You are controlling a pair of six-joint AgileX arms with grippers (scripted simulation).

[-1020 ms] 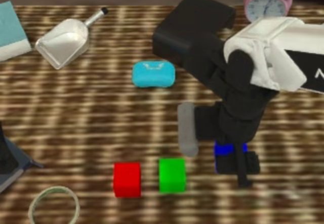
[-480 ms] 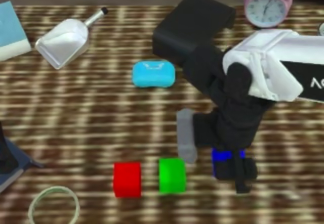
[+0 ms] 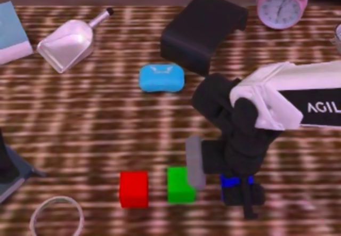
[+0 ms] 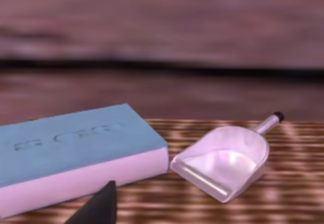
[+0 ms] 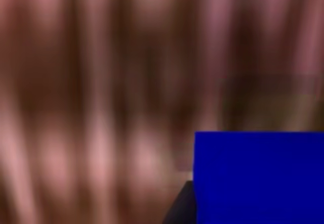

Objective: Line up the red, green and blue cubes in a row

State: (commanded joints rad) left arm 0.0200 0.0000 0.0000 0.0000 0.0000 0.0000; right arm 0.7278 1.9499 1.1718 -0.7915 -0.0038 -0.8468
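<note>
Our right gripper [image 3: 238, 189] is pinching the small glossy deep blue cube [image 3: 234, 181]: its dark fingers are pressed on the cube, and from above only a thin blue band of it shows between them. In the right wrist view the same blue cube [image 5: 258, 176] fills one corner, very close to the camera, with the striped surface blurred behind it. The cube is just to the right of the bright green cube [image 3: 179, 184], with a small gap between them, and the bright red cube [image 3: 133, 189] stands further to the left, in about the same line near the front edge. We cannot tell if the blue cube touches the brown striped woven table [image 3: 96, 124].

Our right arm comes in from the right side, its white shell over black parts, bent downward to the cube. A grey part of the wrist covers the top right corner of the green cube.

Our left gripper [image 3: 6, 169] is parked at the far left edge.
</note>
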